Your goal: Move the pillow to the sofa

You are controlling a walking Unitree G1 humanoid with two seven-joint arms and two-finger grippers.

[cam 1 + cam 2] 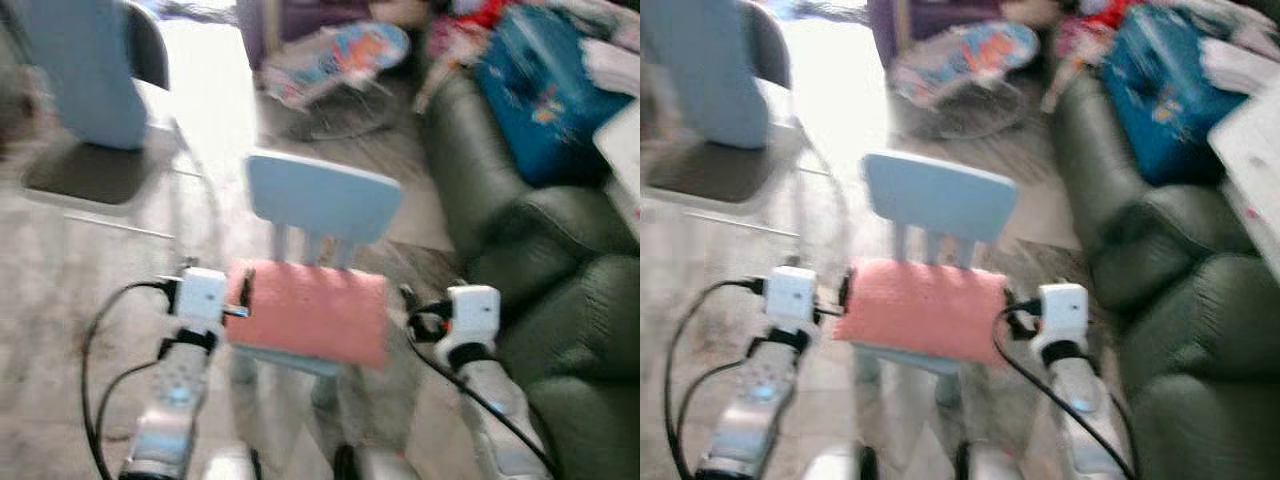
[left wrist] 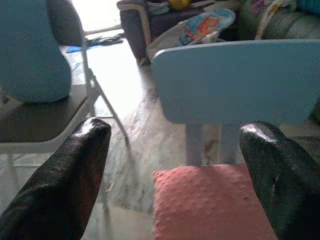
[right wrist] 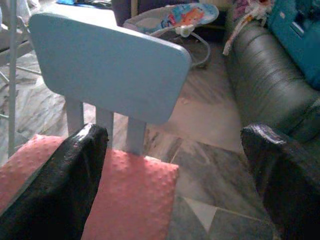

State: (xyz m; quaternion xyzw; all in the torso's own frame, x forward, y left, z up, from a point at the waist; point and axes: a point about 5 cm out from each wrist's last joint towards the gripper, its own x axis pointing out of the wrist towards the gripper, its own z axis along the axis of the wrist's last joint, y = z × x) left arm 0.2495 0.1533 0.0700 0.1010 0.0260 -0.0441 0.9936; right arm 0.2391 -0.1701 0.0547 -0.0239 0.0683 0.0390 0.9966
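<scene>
A pink, bumpy pillow [image 1: 310,310] lies on the seat of a small light-blue chair [image 1: 322,198] right in front of me. My left gripper [image 1: 240,295] is at the pillow's left edge and my right gripper [image 1: 408,305] at its right edge, both above seat height. In the left wrist view the left gripper [image 2: 177,131] is open, with the pillow [image 2: 210,200] low between its fingers [image 2: 75,170]. The right gripper [image 3: 176,134] is open too, and the pillow [image 3: 125,200] lies by one finger [image 3: 75,175]. The dark green leather sofa [image 1: 540,250] stands to the right.
A blue bag [image 1: 545,95] and clothes lie on the sofa's far end. A baby bouncer [image 1: 340,60] sits on the floor beyond the chair. A folding chair with a pale blue cushion [image 1: 85,70] stands at the left. Black cables loop from both wrists.
</scene>
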